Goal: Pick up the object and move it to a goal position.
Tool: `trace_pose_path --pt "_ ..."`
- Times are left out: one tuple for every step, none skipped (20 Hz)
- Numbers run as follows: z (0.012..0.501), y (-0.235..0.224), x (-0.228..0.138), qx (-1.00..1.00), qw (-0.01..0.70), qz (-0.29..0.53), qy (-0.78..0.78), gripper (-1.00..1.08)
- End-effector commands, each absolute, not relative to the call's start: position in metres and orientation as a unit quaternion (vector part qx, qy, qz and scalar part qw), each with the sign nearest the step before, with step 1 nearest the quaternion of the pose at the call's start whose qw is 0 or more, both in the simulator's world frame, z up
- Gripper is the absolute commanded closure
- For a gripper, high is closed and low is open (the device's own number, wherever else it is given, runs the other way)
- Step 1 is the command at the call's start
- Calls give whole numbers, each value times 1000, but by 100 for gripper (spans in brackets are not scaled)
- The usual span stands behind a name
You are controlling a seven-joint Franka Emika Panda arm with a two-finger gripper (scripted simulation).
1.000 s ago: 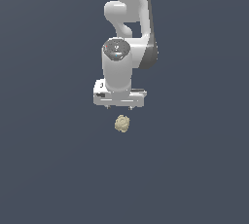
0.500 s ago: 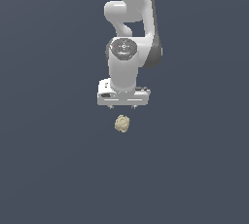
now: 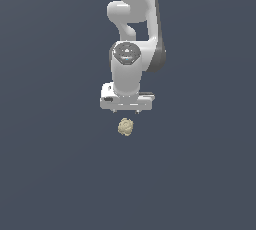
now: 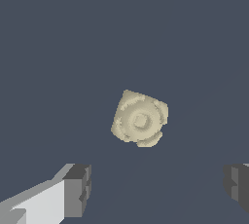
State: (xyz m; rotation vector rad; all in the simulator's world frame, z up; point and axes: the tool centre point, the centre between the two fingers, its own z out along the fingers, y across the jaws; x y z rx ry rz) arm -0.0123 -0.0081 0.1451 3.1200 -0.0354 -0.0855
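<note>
No brand, label or writing can be read anywhere in either view.

The object (image 3: 125,127) is a small, pale beige-yellow lump with a knobbly surface. The wrist view shows it (image 4: 140,118) from above as a roughly squarish, rounded shape with raised bumps ringing a small round centre. It lies on a plain dark grey-blue bench (image 3: 55,174), directly below the tool (image 3: 127,110) and clearly narrower than it.

The white arm (image 3: 132,34) reaches down from the top of the exterior view and ends in the tool, which hangs just above the object without touching it. The tool is spread wide: in the wrist view its two dark grey fingers (image 4: 78,189) stand far apart, and the object lies out ahead of the gap between them, touching neither.

Compared with a second ago, the tool has come lower and now sits closer over the object. The object itself has not moved.
</note>
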Motion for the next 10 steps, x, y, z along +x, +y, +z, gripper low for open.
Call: trace_pose_path --pt "140 -8 -11 999 9 -25 -27 -92" --pt "137 -8 -10 999 8 -24 -36 -92" --pt "134 -8 -9 999 8 -22 -45 -92" --pt "131 -8 -8 998 7 -20 -54 -92" --pt "127 -8 -7 998 6 -19 -65 -92" --pt "123 -8 -6 997 6 -17 -76 -92" --pt "119 -8 -4 996 5 -15 -88 -92" --pt "115 -8 -3 995 4 -13 -100 -92" --pt "112 -9 -2 994 3 -11 -111 -92" --pt "109 -9 -1 993 3 -10 -121 -92"
